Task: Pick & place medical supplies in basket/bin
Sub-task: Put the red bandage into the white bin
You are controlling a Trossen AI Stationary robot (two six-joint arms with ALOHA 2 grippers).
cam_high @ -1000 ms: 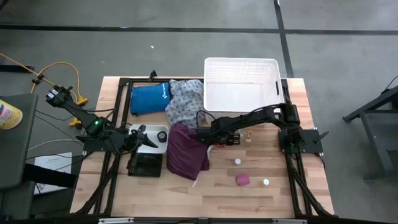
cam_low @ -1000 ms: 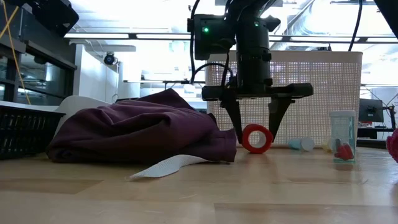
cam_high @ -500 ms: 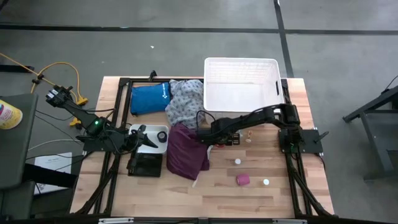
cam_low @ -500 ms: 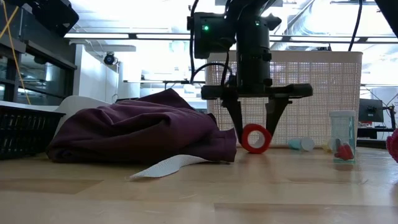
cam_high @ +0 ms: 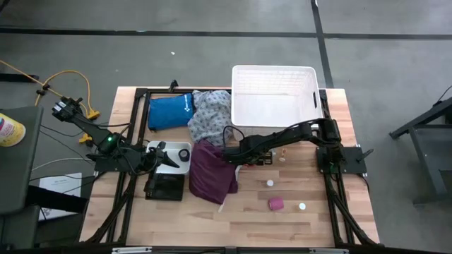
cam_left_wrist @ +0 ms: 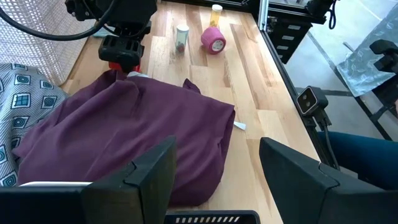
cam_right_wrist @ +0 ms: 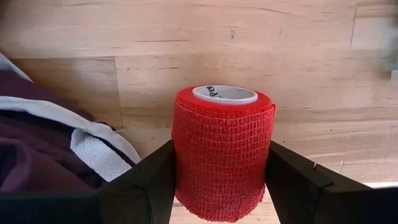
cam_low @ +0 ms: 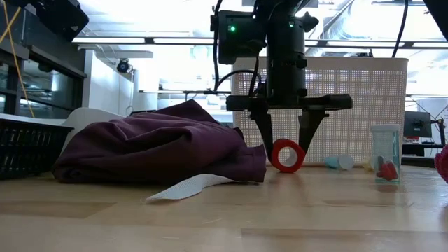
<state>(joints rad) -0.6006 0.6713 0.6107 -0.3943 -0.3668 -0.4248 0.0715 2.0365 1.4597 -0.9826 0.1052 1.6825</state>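
We see the right gripper (cam_low: 285, 148) down at the middle of the wooden table (cam_high: 311, 219), its two dark fingers (cam_right_wrist: 292, 180) pressed against either side of a red roll of woven bandage wrap (cam_right_wrist: 222, 151), pinching it where it stands on the boards. Just beside that roll lies the crumpled maroon cloth garment (cam_high: 213, 171), with a strip of white fabric (cam_low: 187, 187) poking out from under its edge. The large white plastic lattice-walled basket (cam_high: 275, 99) sits at the table's far edge, behind the right arm, and the grey-patterned cloth (cam_high: 210, 113) and a blue pouch (cam_high: 169, 111) lie beside it towards the far left corner. Towards the near right corner we spot a small pink roll (cam_high: 275, 204) and two tiny white round pieces (cam_high: 270, 183), well apart from the basket. The left gripper (cam_left_wrist: 214, 180) hovers over the left side of the table, its fingers spread with nothing between them, above a small white rounded tray (cam_high: 176, 157) and a small black mesh crate (cam_high: 164, 187).
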